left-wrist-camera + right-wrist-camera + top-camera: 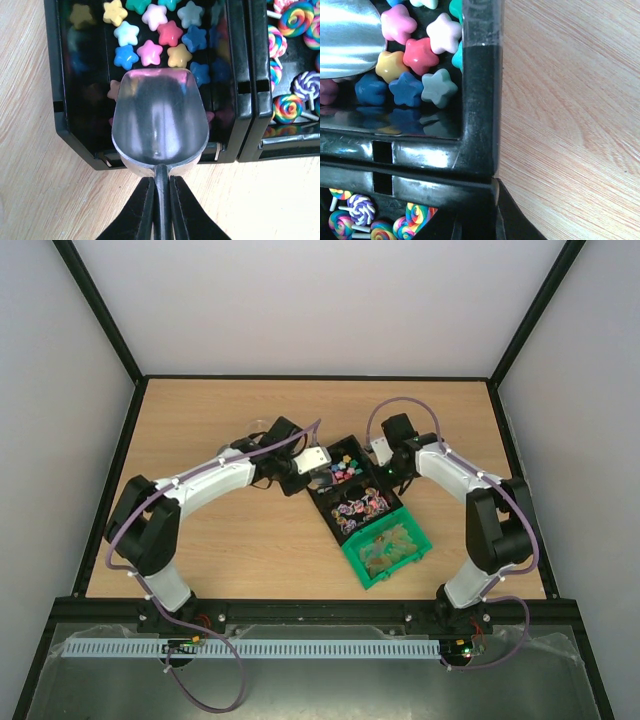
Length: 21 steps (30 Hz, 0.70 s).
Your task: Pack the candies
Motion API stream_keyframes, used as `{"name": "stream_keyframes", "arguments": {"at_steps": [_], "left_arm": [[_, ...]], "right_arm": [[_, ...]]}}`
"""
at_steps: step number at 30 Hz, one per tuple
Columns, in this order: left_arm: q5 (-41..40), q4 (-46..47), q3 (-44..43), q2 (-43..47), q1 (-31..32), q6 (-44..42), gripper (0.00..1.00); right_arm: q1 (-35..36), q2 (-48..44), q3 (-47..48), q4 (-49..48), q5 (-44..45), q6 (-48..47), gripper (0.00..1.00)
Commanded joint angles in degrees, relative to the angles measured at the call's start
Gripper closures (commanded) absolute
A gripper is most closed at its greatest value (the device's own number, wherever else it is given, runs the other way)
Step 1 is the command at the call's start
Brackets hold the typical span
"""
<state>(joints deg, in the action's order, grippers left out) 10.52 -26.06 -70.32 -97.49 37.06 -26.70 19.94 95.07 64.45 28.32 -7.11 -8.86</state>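
- The left claw (161,210), at the bottom centre of its wrist view, is clenched on the thin handle of a metal scoop (160,120).
- The scoop's bowl looks empty. It reaches over the near wall of a black tray (235,75), its lip right at the candies.
- The candies (150,52) are small stars in pink, yellow and blue, lying in that compartment at the upper centre of the frame.
- Swirled lollipops (287,107) fill the compartment to the right.
- The right claw (477,227), at the bottom of its own view, is clamped on the black tray's rim.
- In the overhead view a green tray (352,562) sits at the lower right end of the black one, on the wooden table (220,540).
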Motion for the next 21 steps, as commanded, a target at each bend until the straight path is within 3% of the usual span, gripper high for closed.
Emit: {"name": "stream_keyframes", "arguments": {"at_steps": [1,9,21], "left_arm": [[-2.1,-4.7,2.1,1.8,-0.2,-3.5,0.98],[-3.8,-10.0,1.9,3.5,-0.4,-4.9,0.98],[3.1,-2.0,-3.1,-7.9,0.7,2.3,0.98]], "right_arm": [[1.4,-3.0,1.5,-3.1,-1.8,-3.3,0.99],[1.2,-3.2,2.1,-2.8,-3.7,-3.0,0.99],[1.3,-4.2,4.2,-1.1,-16.1,-4.2,0.99]]}}
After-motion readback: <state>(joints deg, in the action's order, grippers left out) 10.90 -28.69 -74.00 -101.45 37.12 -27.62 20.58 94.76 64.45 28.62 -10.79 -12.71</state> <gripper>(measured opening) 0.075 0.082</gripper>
